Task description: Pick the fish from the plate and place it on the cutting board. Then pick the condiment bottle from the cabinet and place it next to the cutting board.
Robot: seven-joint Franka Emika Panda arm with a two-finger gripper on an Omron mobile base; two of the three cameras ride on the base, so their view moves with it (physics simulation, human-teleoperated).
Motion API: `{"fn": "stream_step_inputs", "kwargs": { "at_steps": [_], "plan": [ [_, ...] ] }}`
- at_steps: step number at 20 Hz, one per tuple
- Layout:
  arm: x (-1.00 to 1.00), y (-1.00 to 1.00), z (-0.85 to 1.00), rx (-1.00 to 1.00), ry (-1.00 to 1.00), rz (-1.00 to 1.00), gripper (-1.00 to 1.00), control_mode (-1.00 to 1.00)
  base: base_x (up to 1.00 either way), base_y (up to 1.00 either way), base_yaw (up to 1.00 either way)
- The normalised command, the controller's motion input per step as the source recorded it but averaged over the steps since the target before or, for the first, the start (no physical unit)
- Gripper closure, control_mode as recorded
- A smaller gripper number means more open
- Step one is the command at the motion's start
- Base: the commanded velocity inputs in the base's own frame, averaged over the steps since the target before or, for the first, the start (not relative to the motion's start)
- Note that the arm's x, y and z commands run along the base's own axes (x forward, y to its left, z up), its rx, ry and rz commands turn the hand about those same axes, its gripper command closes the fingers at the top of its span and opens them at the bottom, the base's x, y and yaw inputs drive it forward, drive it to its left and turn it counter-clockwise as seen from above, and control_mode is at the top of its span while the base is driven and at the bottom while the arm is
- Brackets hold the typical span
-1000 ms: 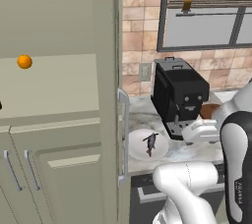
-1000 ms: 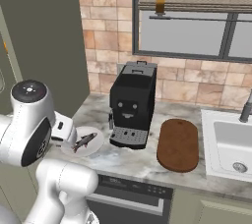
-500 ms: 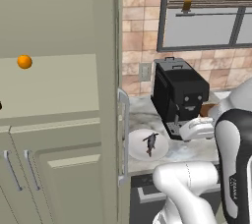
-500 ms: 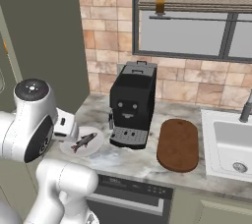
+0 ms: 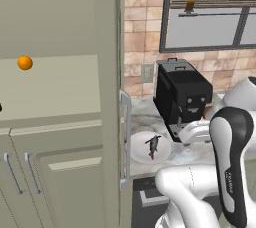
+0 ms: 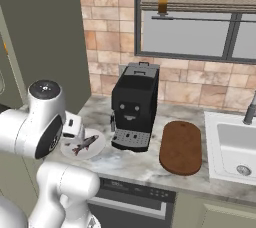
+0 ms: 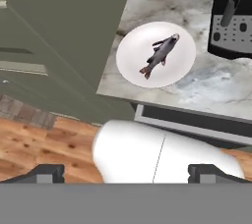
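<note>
The fish (image 7: 160,56) lies on the white plate (image 7: 133,68), a small grey body with a reddish tail, stretched slantwise across the middle of the dish. The plate sits on the marbled counter (image 6: 145,164) near its left end, just beside the tall sage-green cabinet (image 5: 60,147) and just left of the black coffee machine (image 6: 134,106), close to the counter's near edge. The cutting board (image 6: 181,147), dark brown and flat, lies on the counter to the right of the coffee machine, between it and the white sink (image 6: 232,147), well apart from the plate. In the hand view the two dark fingers (image 7: 45,173) stand spread wide apart at the bottom of the picture, with nothing between them, and the plate shows well above them in that view. An orange ball (image 5: 24,62) rests in the cabinet's shelf recess. The cabinet's long door carries a curved silver handle (image 5: 125,137) next to the plate. Behind the counter runs a tan tiled wall with a window (image 6: 200,27).
</note>
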Motion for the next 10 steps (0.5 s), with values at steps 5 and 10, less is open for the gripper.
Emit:
{"fn": "stream_step_inputs", "kwargs": {
  "at_steps": [5,10],
  "plan": [
    [-0.01,0.03,-0.65,0.00,-0.11,0.00,-1.00,-1.00,0.00,0.00,0.00],
    [-0.01,0.05,-0.59,0.00,-0.13,0.00,-1.00,-1.00,0.00,0.00,0.00]
  ]
}}
